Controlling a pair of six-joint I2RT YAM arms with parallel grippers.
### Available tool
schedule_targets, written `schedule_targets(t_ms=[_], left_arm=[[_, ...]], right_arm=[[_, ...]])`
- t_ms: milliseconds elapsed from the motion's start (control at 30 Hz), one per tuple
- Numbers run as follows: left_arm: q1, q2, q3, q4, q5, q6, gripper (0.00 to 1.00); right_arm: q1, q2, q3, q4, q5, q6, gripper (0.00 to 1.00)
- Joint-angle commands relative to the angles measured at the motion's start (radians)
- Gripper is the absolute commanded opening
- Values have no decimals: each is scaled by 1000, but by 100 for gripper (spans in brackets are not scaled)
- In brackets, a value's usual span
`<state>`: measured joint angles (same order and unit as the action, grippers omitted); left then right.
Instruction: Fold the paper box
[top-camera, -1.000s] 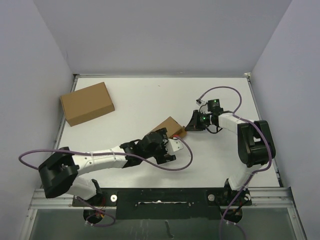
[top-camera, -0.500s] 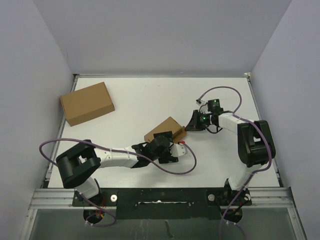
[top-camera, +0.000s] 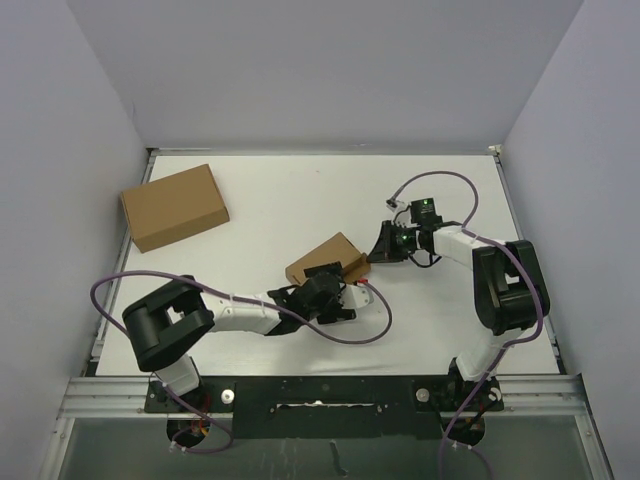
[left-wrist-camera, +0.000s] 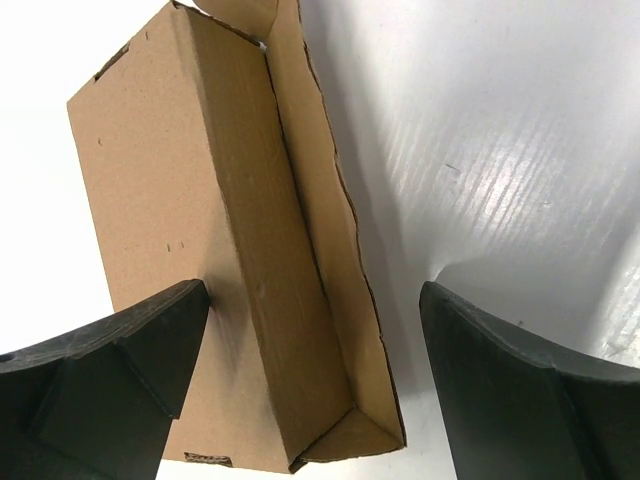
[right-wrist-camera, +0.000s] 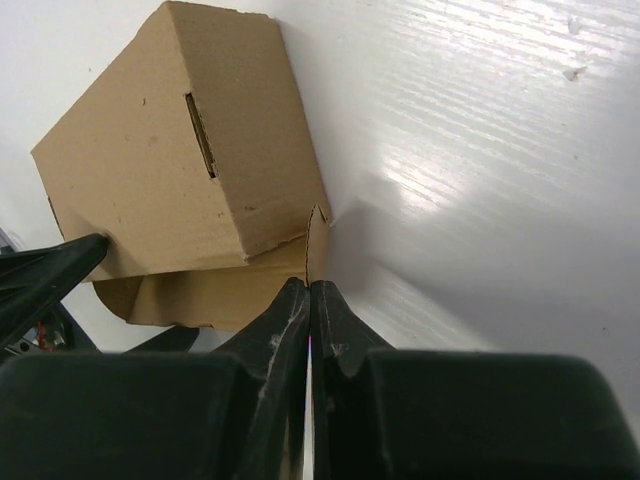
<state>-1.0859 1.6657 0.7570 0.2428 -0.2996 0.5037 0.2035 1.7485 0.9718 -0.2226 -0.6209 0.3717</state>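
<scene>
1. table: white, both arms reaching in from the near edge.
2. plain cardboard box: closed, far left, well apart from both arms.
3. paper box: mid-table between the arms, partly folded, one long side flap loose.
4. left gripper: spread wide, straddling the paper box, one finger on its top panel.
5. right gripper: pinched tight on the paper box flap edge.

No legible txt or labels anywhere
</scene>
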Motion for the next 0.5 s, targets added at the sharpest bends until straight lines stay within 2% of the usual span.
schedule_targets(t_ms=[0, 467], left_arm=[[21, 5, -19, 32, 24, -57, 85], [93, -27, -56, 44, 136, -124, 75]], right_arm=[[30, -19, 34, 9, 23, -60, 0], [65, -53, 12, 25, 57, -116, 0]])
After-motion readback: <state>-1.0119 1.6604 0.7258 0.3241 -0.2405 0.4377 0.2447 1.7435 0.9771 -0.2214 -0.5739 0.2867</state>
